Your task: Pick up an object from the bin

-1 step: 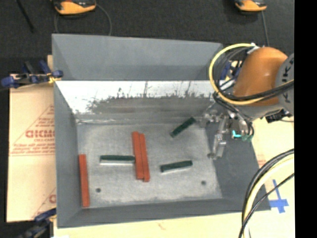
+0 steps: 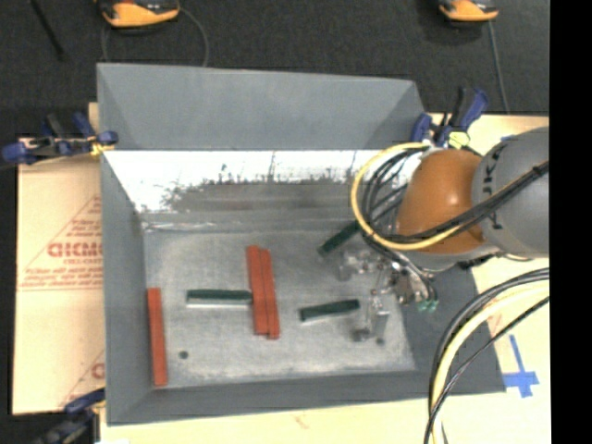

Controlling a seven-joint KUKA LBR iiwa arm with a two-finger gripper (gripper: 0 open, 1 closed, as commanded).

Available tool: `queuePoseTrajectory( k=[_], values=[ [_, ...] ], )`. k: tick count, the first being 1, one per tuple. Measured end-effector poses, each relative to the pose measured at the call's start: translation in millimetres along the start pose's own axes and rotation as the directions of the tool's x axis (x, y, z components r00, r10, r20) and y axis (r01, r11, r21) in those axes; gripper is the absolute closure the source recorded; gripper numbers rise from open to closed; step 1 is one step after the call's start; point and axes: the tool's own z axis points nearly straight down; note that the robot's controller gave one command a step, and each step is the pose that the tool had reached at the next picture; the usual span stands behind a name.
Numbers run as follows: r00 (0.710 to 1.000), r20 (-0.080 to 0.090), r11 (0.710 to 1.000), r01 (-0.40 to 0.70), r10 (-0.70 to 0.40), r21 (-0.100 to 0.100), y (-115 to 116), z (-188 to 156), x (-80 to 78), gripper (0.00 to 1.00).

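Note:
My gripper [image 2: 377,318] hangs low over the right part of the bin floor, below the orange wrist cover. A short dark green bar [image 2: 328,311] lies flat just left of it, its right end close to the gripper; I cannot tell if they touch. A second dark green bar [image 2: 338,240] lies tilted further back, partly hidden under the arm's cables.
Two long red-brown blocks [image 2: 262,291] lie side by side in the middle of the floor, with a third green bar [image 2: 219,296] touching their left side. Another red-brown block [image 2: 156,336] lies along the left wall. The arm and its cables cover part of the bin's right wall.

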Motion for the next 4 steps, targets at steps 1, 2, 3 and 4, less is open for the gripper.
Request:
queuePoseTrajectory(
  k=[1,2,3,4],
  values=[
    [0.995,0.006,0.995,0.101,-0.101,0.002,38,3,17.9,0.0],
    [1.0,0.015,1.0,-0.002,0.002,0.003,13,1,-53.7,0.0],
    [0.954,0.005,0.954,0.301,-0.301,0.004,30,3,-2.8,0.0],
    [0.953,0.007,0.953,0.303,-0.303,0.005,30,3,-3.7,1.0]
  ],
)
